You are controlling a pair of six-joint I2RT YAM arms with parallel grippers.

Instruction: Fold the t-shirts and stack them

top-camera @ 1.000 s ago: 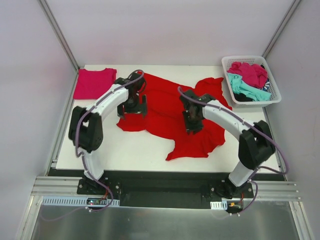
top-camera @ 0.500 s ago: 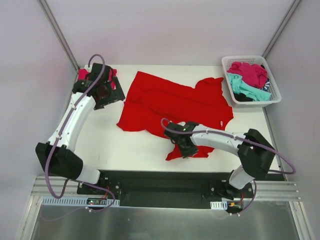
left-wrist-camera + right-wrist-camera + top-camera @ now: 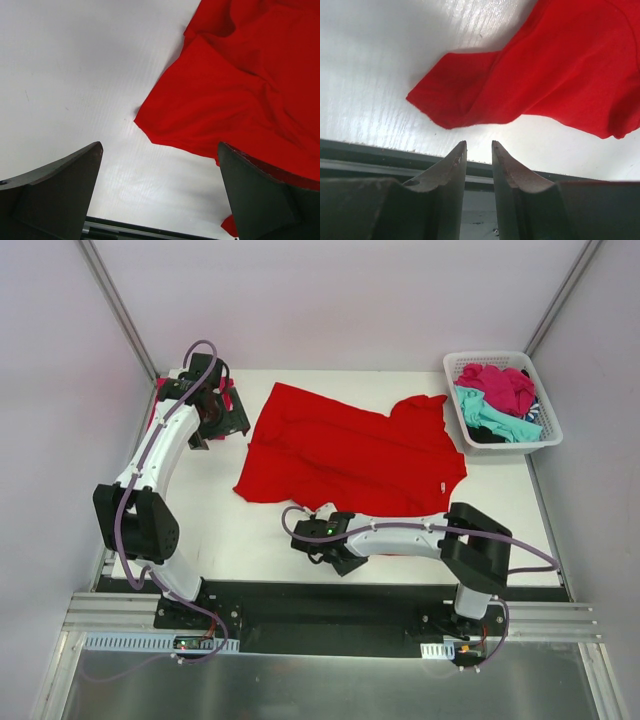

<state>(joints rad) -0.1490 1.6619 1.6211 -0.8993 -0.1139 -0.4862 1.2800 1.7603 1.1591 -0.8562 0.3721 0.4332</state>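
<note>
A large bright red t-shirt (image 3: 350, 452) lies spread across the middle of the table. My left gripper (image 3: 222, 420) is open at the far left, over a folded magenta-pink t-shirt (image 3: 161, 390) that the arm mostly hides. In the left wrist view its fingers (image 3: 60, 190) stand wide apart over bare table, with a corner of the red t-shirt (image 3: 240, 85) ahead. My right gripper (image 3: 330, 550) sits low at the table's near edge, beside the red shirt's near hem. Its jaws (image 3: 479, 146) show a narrow empty gap, just short of the red cloth (image 3: 530, 75).
A white lattice basket (image 3: 455, 365) at the back right holds magenta (image 3: 500, 385), teal (image 3: 490, 420) and dark t-shirts. The black rail (image 3: 300, 590) runs along the table's near edge, right under the right gripper. Grey walls close in on both sides.
The left arm swung off the red shirt to the far left back corner. The right gripper moved from the shirt's middle down and left to the near edge. The shirt's near flap lies as before.
</note>
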